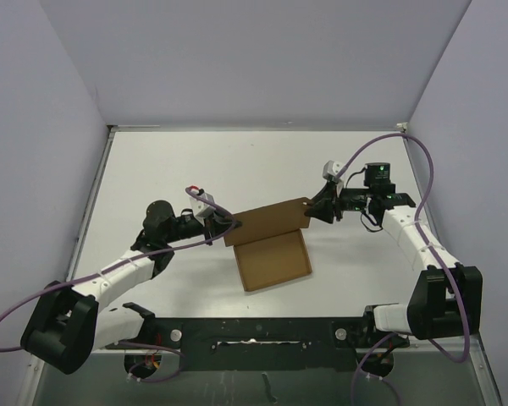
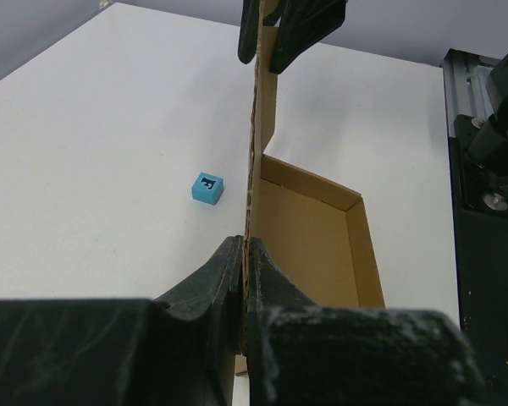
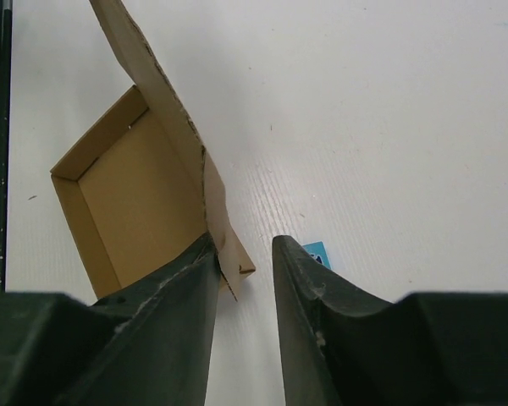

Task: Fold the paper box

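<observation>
While left gripper point(image 2: 245, 245) jaws clench paper box point(image 1: 275, 258) lid flap point(image 1: 267, 222) upright at edge of tray point(image 2: 313, 245), right gripper point(image 3: 244, 245) jaws gape astride flap: close them, lower both evenly over tray.

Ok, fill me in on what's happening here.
Two arms are folding a cardboard box. The left gripper is clamped on one end of its raised flap. The right gripper is open astride the other end. The rest of the box lies flat on the table. A blue cube sits untouched behind the flap.

white table point(image 1: 195, 161), pale lilac walls point(image 1: 254, 59)
</observation>
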Tool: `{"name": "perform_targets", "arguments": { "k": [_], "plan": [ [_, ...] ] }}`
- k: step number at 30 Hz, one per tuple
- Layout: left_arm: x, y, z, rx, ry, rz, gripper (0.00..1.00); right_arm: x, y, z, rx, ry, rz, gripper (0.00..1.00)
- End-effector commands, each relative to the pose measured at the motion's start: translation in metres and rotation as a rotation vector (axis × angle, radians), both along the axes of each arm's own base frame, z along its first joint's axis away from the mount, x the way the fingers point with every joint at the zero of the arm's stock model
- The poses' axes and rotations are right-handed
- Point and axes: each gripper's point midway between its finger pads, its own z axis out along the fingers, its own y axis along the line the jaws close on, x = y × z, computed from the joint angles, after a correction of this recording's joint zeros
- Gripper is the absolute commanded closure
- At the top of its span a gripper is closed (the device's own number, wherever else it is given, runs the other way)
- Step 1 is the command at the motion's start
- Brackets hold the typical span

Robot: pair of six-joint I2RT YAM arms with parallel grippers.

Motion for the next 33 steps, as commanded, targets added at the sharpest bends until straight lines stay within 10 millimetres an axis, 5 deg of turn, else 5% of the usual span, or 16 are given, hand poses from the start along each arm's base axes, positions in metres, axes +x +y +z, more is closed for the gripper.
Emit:
{"name": "perform_targets", "arguments": {
  "k": [1, 4, 6, 12, 20, 26, 33],
  "plan": [
    [0.008, -0.004, 0.027, -0.036, -0.074, -0.013, 1.0, 0.002, 0.007, 0.027, 0.022, -0.099, 0.029, 0.74],
    [0.009, -0.003, 0.027, -0.039, -0.066, -0.001, 1.0, 0.0, 0.007, 0.028, 0.017, -0.116, 0.042, 0.95],
    [0.011, -0.002, 0.027, -0.043, -0.057, 0.024, 0.99, -0.001, 0.007, 0.028, 0.013, -0.121, 0.045, 1.0],
    [0.021, 0.014, 0.029, -0.103, 0.069, 0.193, 0.53, 0.001, 0.002, 0.027, 0.005, -0.12, 0.018, 1.0],
    [0.014, 0.068, 0.052, -0.159, 0.315, 0.535, 0.1, 0.002, 0.001, 0.026, 0.018, -0.09, 0.018, 1.0],
    [-0.01, 0.084, 0.055, -0.189, 0.442, 0.592, 0.1, 0.004, 0.001, 0.023, 0.019, -0.056, 0.016, 1.0],
    [-0.024, 0.082, 0.042, -0.17, 0.589, 0.593, 0.25, 0.005, 0.001, 0.021, 0.025, -0.023, 0.014, 1.0]
  ]
}}
